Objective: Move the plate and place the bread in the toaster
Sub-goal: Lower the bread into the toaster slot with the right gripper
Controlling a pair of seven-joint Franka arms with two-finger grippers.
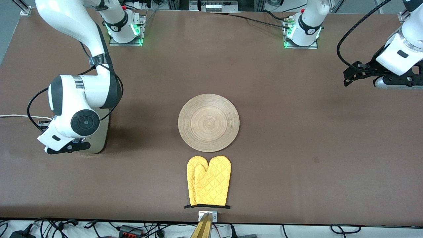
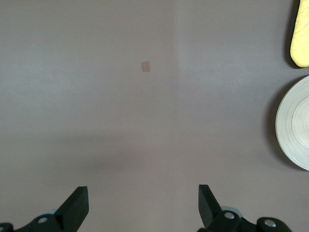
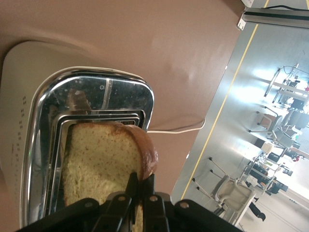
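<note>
The right gripper [image 3: 136,195] is clamped tight on the bread [image 3: 104,159], its jaws pinching the slice by one edge. The slice hangs below the jaws, directly over the toaster [image 3: 72,106], its lower part at the chrome slots; how deep it sits cannot be told. The left gripper [image 2: 143,205] hovers over bare table [image 2: 145,121] at the left arm's end, jaws spread wide, holding nothing. The plate [image 1: 208,122] lies mid-table, well apart from both, with yellow oven mitts [image 1: 209,180] just beside it, nearer the front camera.
</note>
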